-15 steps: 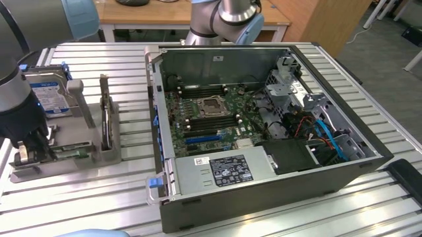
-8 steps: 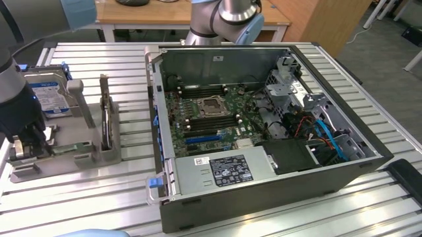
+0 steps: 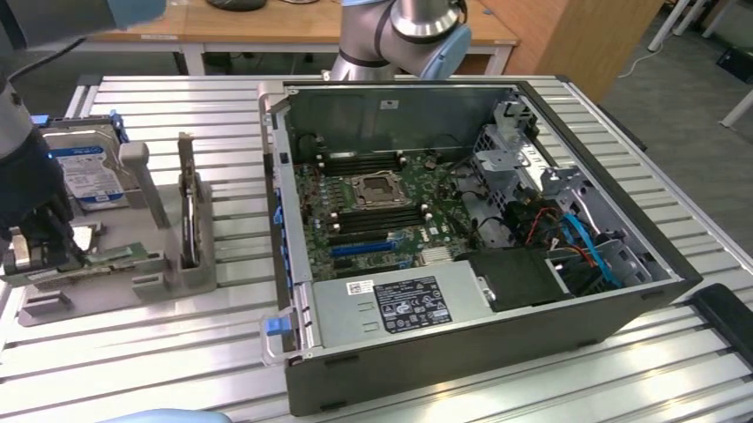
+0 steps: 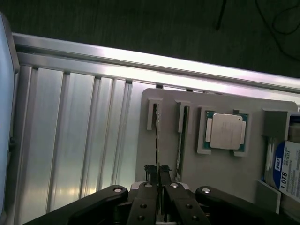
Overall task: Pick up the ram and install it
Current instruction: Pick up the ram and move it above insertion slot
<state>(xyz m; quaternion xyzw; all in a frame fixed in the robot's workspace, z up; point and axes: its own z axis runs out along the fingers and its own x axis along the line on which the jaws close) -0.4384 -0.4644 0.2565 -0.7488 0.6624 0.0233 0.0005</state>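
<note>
Held on edge just above a slotted grey tray, the ram offers its thin top edge, so the pincer meets it from above, closed on it with a finger against each face. The tray sits on the slatted surface at the exterior view's left, beside the open case. Edge-on, the ram looks like a narrow dark-green strip. A second stick stands in the neighbouring slot, between it and the processor.

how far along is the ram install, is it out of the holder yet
Done: the gripper is shut on the ram, gripping its edge. In hand: the ram is lifted out of its slot, held above the grey holder. Left: the whole install; the case lies open, and its board slots look bare.
</note>
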